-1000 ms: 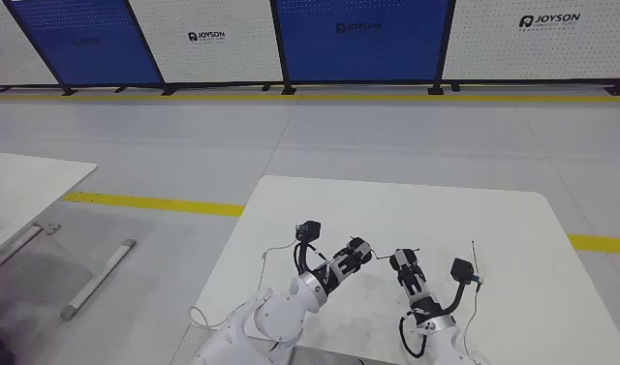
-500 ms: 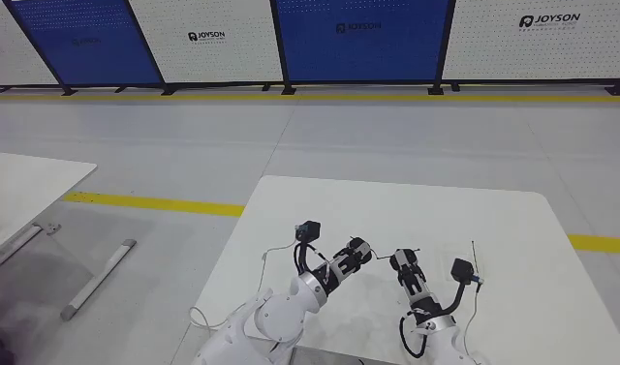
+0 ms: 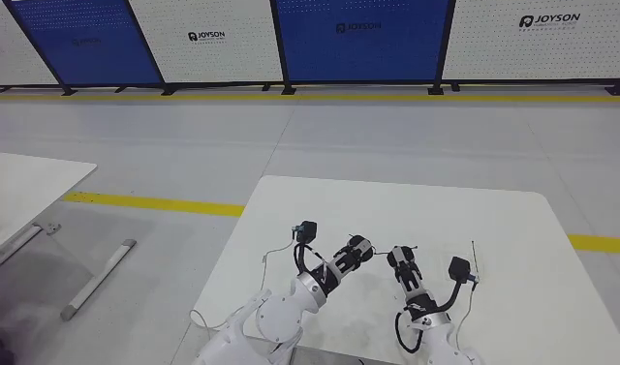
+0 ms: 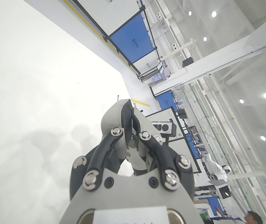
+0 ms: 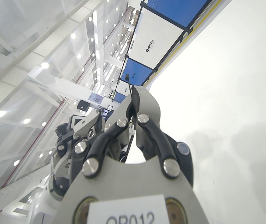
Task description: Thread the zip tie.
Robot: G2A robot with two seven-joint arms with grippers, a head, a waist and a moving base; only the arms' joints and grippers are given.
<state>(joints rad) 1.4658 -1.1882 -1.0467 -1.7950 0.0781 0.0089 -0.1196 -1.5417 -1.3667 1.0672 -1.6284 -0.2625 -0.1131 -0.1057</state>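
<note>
Both jaws closed: right gripper (image 5: 134,92) pinches a black zip tie (image 5: 127,76), left gripper (image 4: 131,104) pressed together. White table (image 3: 436,205) (logo panels (image 3: 358,45) behind).

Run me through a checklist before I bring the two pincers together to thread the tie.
1. Right pincer shut on the thin black plastic zip tie: ok.
2. The tie's square head stands clear beyond the fingertips: ok.
3. Left pincer shut: ok. Whether it pinches the tie's tail: cannot tell.
4. Tail lined up with the head's slot: cannot tell, too small to see.
5. Pincers close together but not touching in the top view: ok.
6. Second thin black strip lies on the white table beyond the right arm, out of the pincers' way: ok.
</note>
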